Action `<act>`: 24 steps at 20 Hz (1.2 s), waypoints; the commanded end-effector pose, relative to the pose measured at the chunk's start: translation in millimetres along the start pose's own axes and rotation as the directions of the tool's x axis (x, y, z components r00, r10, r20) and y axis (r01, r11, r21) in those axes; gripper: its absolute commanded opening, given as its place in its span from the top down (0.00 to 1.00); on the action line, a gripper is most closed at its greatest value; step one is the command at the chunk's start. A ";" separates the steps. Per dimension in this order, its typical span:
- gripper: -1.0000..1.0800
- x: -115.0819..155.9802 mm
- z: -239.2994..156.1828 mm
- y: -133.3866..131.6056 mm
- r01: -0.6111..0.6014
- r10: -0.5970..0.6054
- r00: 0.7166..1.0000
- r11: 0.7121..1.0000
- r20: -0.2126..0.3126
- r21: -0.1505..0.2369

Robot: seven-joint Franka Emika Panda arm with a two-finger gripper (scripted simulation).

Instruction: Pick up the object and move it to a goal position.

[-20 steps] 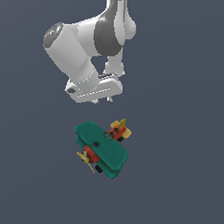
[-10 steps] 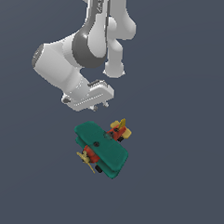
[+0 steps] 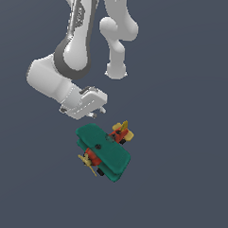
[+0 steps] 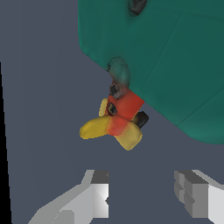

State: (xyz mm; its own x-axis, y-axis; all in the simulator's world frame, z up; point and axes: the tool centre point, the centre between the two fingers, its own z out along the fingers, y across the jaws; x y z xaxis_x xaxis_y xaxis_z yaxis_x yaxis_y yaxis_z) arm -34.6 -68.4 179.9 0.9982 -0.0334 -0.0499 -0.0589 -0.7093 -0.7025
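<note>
The toy biplane lies on the dark grey floor, with teal-green wings, a red body, a yellow propeller and a yellow tail. My gripper hangs just above its upper wing edge, toward the exterior view's left, apart from it. The wrist view shows the teal wing and the red and yellow tail ahead of my gripper. Its two fingers stand apart with nothing between them.
The white arm links rise above the gripper toward the top of the exterior view. The floor is plain dark grey; no other objects or goal marker show.
The arm has swung toward the exterior view's left and lowered. The gripper now sits closer above the biplane's wing. The biplane has not moved.
</note>
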 end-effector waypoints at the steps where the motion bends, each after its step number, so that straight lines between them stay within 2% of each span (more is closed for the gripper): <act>1: 0.38 2.7 0.3 5.1 0.005 -0.004 1.000 0.999 -0.018 0.038; 6: 0.38 6.5 0.2 12.9 0.012 -0.008 0.999 0.996 -0.047 0.091; 12: 0.38 9.1 0.3 18.6 0.018 -0.009 0.998 0.992 -0.069 0.129; 24: 0.38 13.0 -11.2 19.1 0.023 -0.010 0.996 0.990 -0.093 0.139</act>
State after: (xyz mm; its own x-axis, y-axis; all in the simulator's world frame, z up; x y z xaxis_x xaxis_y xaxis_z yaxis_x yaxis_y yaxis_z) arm -23.0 -89.3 172.7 0.9957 -0.0895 0.0222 -0.0367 -0.6056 -0.7949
